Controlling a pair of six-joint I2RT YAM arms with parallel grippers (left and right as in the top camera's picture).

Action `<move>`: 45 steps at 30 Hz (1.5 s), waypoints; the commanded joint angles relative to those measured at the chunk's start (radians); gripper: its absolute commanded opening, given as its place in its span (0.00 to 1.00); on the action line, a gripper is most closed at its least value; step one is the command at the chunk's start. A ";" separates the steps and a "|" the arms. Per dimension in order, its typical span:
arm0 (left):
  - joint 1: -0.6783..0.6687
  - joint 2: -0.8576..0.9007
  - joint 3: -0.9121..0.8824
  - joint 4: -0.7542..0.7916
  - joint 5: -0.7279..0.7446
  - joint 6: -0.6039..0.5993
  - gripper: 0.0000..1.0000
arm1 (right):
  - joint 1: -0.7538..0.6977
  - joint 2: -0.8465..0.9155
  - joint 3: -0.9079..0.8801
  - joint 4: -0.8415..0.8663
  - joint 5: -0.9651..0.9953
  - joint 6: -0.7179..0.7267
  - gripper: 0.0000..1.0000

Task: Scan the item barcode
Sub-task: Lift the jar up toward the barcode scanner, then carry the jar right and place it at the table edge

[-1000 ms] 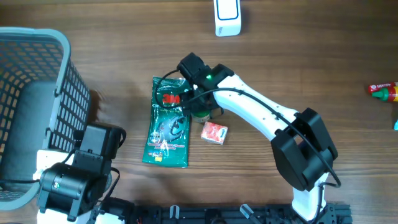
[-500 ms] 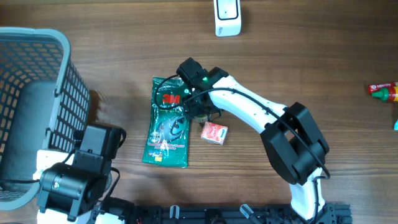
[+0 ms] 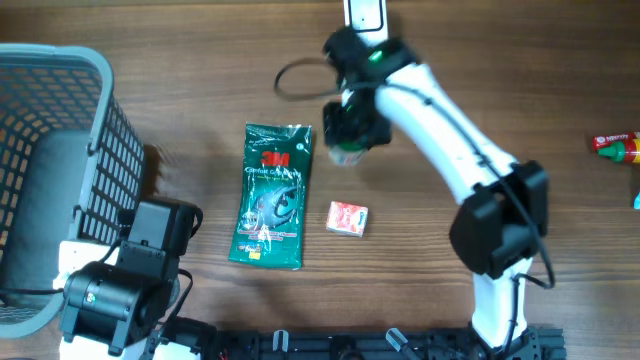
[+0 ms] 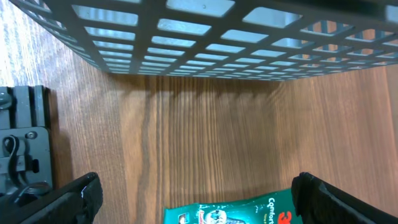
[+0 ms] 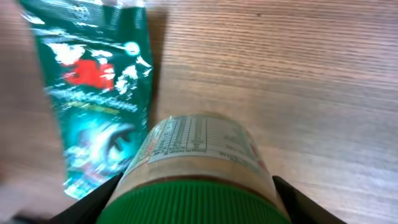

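The item, a jar [image 5: 198, 155] with a green ribbed lid [image 5: 193, 208] and a printed label, sits between the jaws of my right gripper [image 5: 196, 200], which is shut on it. In the overhead view the right gripper [image 3: 350, 132] holds the jar [image 3: 347, 153] above the table, just below the white scanner [image 3: 365, 13] at the far edge. No barcode shows on the label's visible side. My left gripper [image 4: 199, 200] stands open high at the near left, beside the basket, with nothing between its fingers.
A green 3M packet [image 3: 272, 195] lies flat mid-table, with a small red box [image 3: 347, 217] to its right. A grey mesh basket [image 3: 90, 110] fills the left side. A green-capped item [image 3: 615, 145] lies at the right edge.
My right gripper closed on the jar beside the packet, lifted it and carried it toward the far edge, close to the scanner. The left arm has not moved.
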 commanded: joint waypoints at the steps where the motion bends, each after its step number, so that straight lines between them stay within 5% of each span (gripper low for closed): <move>1: 0.005 -0.002 0.001 -0.001 -0.009 0.002 1.00 | -0.106 -0.017 0.053 -0.119 -0.284 -0.143 0.63; 4: 0.005 -0.002 0.001 -0.001 -0.009 0.001 1.00 | -0.162 -0.017 0.042 -0.244 -0.362 -0.224 0.62; 19: 0.005 -0.002 0.001 -0.001 -0.009 0.002 1.00 | -0.158 -0.121 -0.343 -0.246 -0.519 -0.327 0.65; 36: 0.005 -0.002 0.001 -0.001 -0.009 0.002 1.00 | -0.224 -0.338 -0.317 -0.244 -0.468 -0.373 0.65; 45: 0.005 -0.002 0.001 -0.001 -0.009 0.001 1.00 | -0.258 -0.499 -0.314 0.299 -0.025 -0.160 0.65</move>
